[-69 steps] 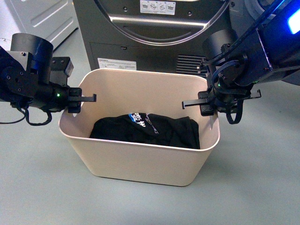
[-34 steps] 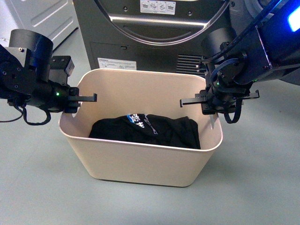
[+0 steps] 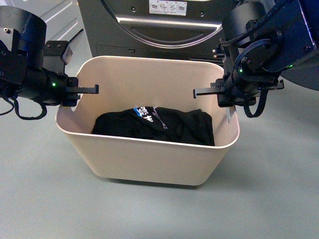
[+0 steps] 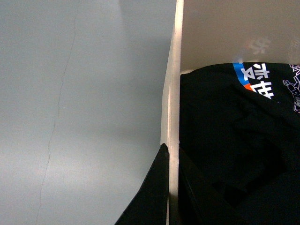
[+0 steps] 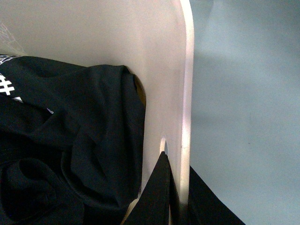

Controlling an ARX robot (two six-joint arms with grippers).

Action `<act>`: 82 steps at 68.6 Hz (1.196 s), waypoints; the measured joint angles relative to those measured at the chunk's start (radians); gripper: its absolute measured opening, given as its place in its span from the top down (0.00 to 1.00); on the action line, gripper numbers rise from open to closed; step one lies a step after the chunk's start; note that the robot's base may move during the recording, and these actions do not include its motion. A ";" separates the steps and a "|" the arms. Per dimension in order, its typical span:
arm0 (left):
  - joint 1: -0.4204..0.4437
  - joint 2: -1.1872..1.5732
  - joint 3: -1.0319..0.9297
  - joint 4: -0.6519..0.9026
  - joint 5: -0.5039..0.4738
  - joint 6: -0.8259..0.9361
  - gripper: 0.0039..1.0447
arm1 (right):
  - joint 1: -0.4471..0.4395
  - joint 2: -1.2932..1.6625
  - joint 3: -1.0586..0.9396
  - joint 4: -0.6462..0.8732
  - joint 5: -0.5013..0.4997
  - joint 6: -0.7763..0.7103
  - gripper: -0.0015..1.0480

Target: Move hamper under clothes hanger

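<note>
Beige hamper [image 3: 149, 159] low over the grey-green floor [image 3: 40, 199], just in front of the dark grey dryer [image 3: 159, 30] and between the 2 arms. Cannot tell whether its base touches the floor. Inside, at the bottom, a crumpled black garment [image 3: 154, 132] with a white and blue print on top.

Left gripper [image 3: 75, 92] at the rim of 1 short side, jaws clamped on the wall: in the left wrist view, 1 dark finger outside, 1 inside against the garment, the pale rim pinched between them.

Right gripper [image 3: 224, 94] at the rim of the opposite short side, clamped the same way: in the right wrist view, 1 finger inside just by the slot handle [image 5: 162, 145], the other outside, the rim held between.

Both grippers level with each other, fingers pointing down over the tub's rim.
</note>
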 joint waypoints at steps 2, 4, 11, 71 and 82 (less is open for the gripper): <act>0.000 0.000 -0.001 0.000 0.000 0.000 0.96 | 0.000 0.000 0.000 0.000 0.000 0.000 0.97; 0.000 0.000 -0.002 0.000 0.000 0.000 0.96 | 0.000 0.000 -0.001 0.000 0.000 0.000 0.97; 0.000 0.000 -0.002 0.000 0.000 0.000 0.96 | 0.000 0.000 -0.005 0.000 -0.001 0.000 0.97; -0.002 -0.002 -0.004 0.001 0.002 0.010 0.96 | -0.001 -0.002 -0.006 0.003 0.000 0.000 0.97; -0.013 -0.003 -0.004 0.004 0.015 0.010 0.96 | -0.013 -0.003 -0.006 0.003 0.006 0.000 0.97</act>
